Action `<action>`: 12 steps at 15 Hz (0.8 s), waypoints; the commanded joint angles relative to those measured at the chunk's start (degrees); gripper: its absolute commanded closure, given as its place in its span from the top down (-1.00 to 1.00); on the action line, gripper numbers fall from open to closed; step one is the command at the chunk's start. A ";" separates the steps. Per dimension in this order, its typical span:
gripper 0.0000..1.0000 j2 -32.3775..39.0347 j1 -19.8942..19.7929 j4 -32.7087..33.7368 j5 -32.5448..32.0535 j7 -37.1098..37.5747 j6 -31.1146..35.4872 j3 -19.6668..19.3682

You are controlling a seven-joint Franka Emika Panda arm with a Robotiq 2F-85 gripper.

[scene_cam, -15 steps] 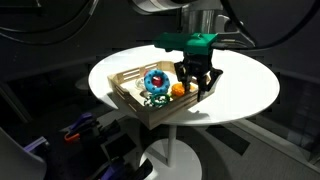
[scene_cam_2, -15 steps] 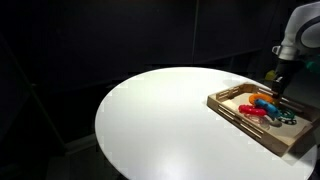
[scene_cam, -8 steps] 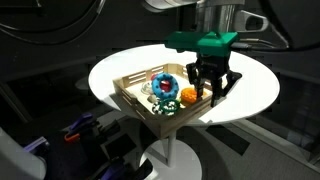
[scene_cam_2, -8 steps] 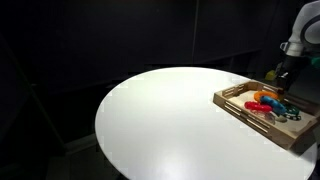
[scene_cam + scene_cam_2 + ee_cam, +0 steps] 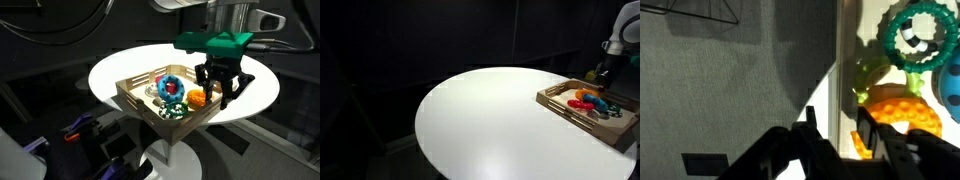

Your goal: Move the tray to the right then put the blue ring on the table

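Wrist view shows the end effector point(image 5: 835, 126) with one finger on each side of a pale upright strip that I take for the side wall of the tray point(image 5: 135, 97). A dark gap shows beside one finger, so it is not clenched on the wall but only straddling it. In an exterior view the tray lies flat on the table point(image 5: 480, 110), close to its rim. The blue ring point(image 5: 170, 88) lies inside the tray, near the orange ring point(image 5: 198, 98) and the green beaded ring point(image 5: 172, 112).

The step in hand looks like sliding the tray sideways. To do it well, the fingers should stay low enough to catch the wall, and the pull should be slow and level so that the tray does not tip or twist. With the rim so near, the slide should end before the overhanging corner sticks out much further. The rings are loose, so a jerk could shuffle them.
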 commanded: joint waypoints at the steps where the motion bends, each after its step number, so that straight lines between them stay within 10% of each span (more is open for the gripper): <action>1: -0.09 1.65 -1.12 2.29 1.08 -1.94 0.75 -0.29; 12: 0.13 2.43 -2.08 4.40 1.77 -2.46 0.28 -0.53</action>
